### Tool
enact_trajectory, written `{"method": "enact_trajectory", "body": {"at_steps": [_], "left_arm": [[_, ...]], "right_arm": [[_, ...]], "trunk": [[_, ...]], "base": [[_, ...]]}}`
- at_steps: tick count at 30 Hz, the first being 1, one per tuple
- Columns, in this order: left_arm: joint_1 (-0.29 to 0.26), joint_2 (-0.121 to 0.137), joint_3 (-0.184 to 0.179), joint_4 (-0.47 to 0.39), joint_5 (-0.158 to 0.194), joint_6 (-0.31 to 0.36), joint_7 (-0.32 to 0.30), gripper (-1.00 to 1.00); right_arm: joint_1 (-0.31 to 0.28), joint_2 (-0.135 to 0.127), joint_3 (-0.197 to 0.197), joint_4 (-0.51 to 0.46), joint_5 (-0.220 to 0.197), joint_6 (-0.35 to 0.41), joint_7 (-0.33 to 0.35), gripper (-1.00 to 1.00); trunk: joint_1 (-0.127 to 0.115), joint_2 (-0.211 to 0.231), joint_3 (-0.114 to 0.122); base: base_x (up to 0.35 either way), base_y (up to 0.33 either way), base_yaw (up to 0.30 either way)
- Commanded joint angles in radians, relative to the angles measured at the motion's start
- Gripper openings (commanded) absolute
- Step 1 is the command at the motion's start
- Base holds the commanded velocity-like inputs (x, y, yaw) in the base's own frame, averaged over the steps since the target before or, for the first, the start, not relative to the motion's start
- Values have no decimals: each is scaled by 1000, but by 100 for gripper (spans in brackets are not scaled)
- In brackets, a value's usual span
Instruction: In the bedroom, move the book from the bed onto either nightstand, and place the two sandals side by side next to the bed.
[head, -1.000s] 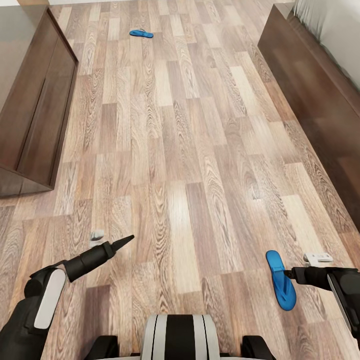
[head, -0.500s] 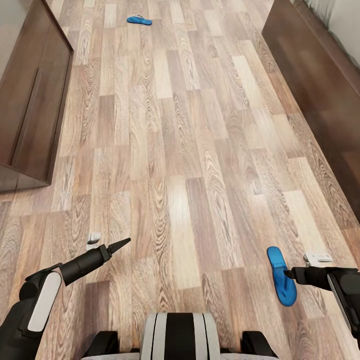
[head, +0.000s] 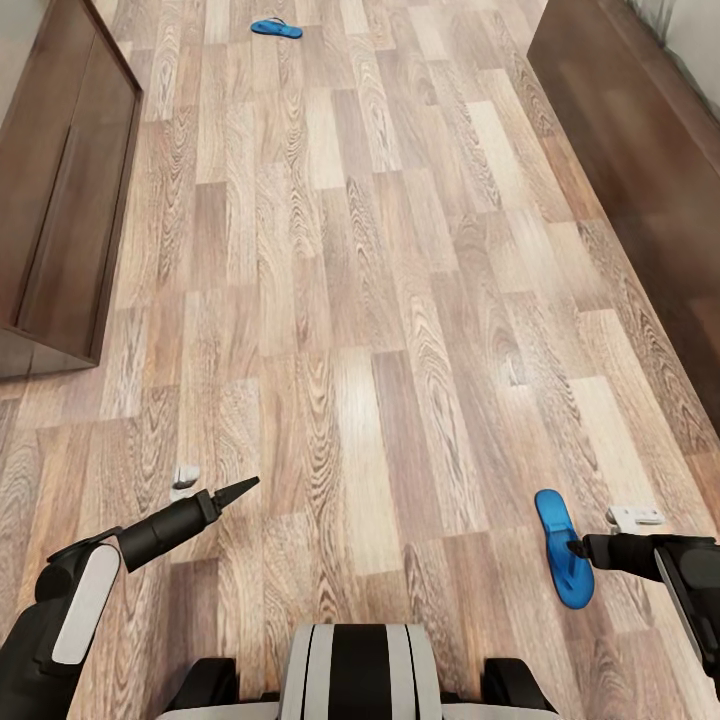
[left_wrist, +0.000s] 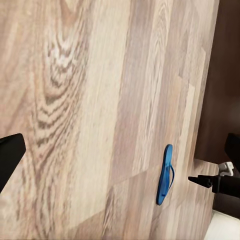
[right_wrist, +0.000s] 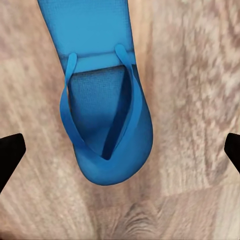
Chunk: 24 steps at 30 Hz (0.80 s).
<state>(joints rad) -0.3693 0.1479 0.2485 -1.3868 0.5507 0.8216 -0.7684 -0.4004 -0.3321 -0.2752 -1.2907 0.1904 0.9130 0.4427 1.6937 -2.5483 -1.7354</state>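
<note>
Not much has been moved since a second ago, only the head view has been tipped down a bit, so the far sandal (head: 276, 28) is seen closer to the top edge. Nearest, the right pincer (head: 574, 548) is held just over the near sandal (head: 561, 549), fingers spread wide in the right wrist view, nothing gripped. The left pincer (head: 240, 487) is pointed out over bare floor (head: 380, 300); wide or narrow can't be told. The bed (head: 640, 150) frame is seen along the right, a dark cabinet (head: 60, 190) on the left.

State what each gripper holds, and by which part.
Nothing is held. The right gripper, open, sits at the near sandal; the left gripper holds nothing.
</note>
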Motion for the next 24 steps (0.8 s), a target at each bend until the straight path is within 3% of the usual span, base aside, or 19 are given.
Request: {"method": "enact_trajectory", "body": {"at_steps": [1, 7, 17, 24], "left_arm": [[4, -6, -5, 6, 7, -1, 4, 100], [4, -11, -15, 9, 12, 1, 7, 100], [18, -22, -72, 33, 11, -1, -13, 100], [18, -22, -75, 34, 11, -1, -13, 100]], "right_arm": [[3, 6, 5, -1, 11, -3, 4, 100], [3, 8, 10, -1, 10, -8, 4, 100], [3, 16, 55, 0, 11, -64, 3, 100], [3, 17, 61, 3, 12, -103, 2, 100]], "trunk": [[0, 0, 0], [0, 0, 0], [0, 0, 0], [0, 0, 0]], "base": [[0, 0, 0], [0, 0, 0], [0, 0, 0], [0, 0, 0]]}}
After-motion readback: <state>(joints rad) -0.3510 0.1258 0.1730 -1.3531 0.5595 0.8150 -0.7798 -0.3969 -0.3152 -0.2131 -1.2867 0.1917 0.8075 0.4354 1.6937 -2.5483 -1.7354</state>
